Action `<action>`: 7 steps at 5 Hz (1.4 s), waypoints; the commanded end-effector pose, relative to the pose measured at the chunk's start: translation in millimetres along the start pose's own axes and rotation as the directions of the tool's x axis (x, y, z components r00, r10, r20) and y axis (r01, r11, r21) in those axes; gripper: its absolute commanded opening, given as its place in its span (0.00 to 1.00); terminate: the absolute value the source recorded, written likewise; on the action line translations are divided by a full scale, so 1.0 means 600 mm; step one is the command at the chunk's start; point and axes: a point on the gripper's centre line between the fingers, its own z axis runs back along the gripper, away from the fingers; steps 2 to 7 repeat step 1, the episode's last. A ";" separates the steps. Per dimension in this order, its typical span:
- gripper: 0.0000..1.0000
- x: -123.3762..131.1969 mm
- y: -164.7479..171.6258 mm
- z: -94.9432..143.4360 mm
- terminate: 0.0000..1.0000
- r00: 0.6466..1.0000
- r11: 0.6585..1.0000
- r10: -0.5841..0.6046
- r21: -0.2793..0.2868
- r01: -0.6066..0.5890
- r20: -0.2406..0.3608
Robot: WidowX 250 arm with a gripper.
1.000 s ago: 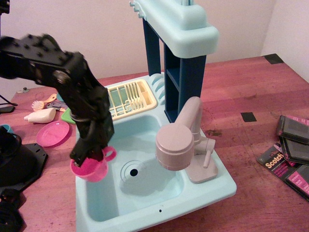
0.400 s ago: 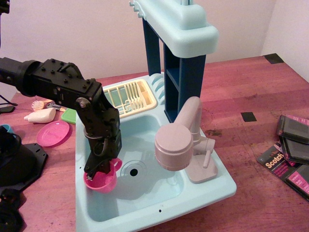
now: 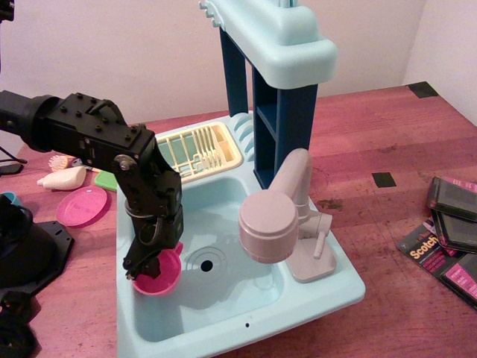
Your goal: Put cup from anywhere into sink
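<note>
We see the black gripper (image 3: 147, 267) reaching down into the left part of the aqua toy sink (image 3: 328, 287), its fingers clamped on the near-left rim of the hot-pink cup (image 3: 160, 274). The cup hangs tilted just beneath the gripper, inside the basin, mouth turned up and to the right; whether it touches the basin floor we cannot tell. Just right of the gripper lies the round drain hole (image 3: 206, 264), and farther right stands the grey-beige faucet (image 3: 279, 212). Behind the gripper sits the cream dish rack (image 3: 200, 153). To its left, off the sink on the reddish wooden table (image 3: 387, 134), rests a flat pink plate (image 3: 81, 205)
</note>
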 end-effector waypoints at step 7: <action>1.00 0.016 0.009 0.041 1.00 0.996 0.999 -0.013 0.036 0.010 0.088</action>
